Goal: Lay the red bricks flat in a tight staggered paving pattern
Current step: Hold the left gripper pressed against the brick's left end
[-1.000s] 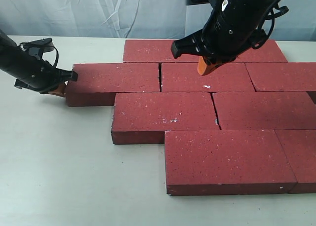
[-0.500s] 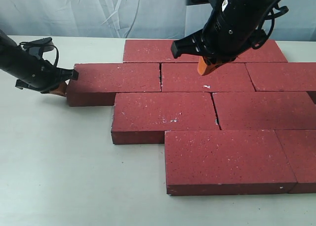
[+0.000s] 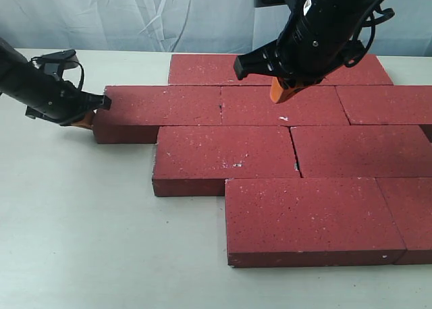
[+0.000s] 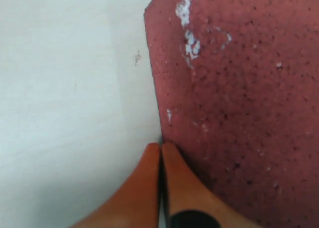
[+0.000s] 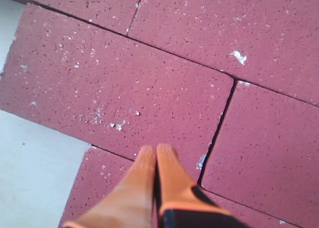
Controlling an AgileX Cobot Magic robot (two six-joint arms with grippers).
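Observation:
Several dark-red speckled bricks lie flat in staggered rows on the table. The leftmost brick of the second row [image 3: 162,110] now sits tight against its neighbour [image 3: 283,106]. My left gripper [image 3: 86,118] is shut, its orange tips [image 4: 160,149] pressed against that brick's left end [image 4: 234,88] at table level. My right gripper [image 3: 278,93] is shut and empty, hovering above the second row; its orange fingertips [image 5: 157,151] hang over the middle brick [image 5: 114,83]. Below lie the third-row brick [image 3: 223,157] and the front brick [image 3: 310,218].
The pale table [image 3: 81,221] stretches to the left and front of the bricks. A grey cloth backdrop [image 3: 135,15] hangs behind. More bricks run off the right edge [image 3: 412,208]. The right arm's black body [image 3: 324,25] hangs over the back row.
My left gripper has moved right, pushing the leftmost second-row brick; the gap to its neighbour has closed. The right arm has not moved.

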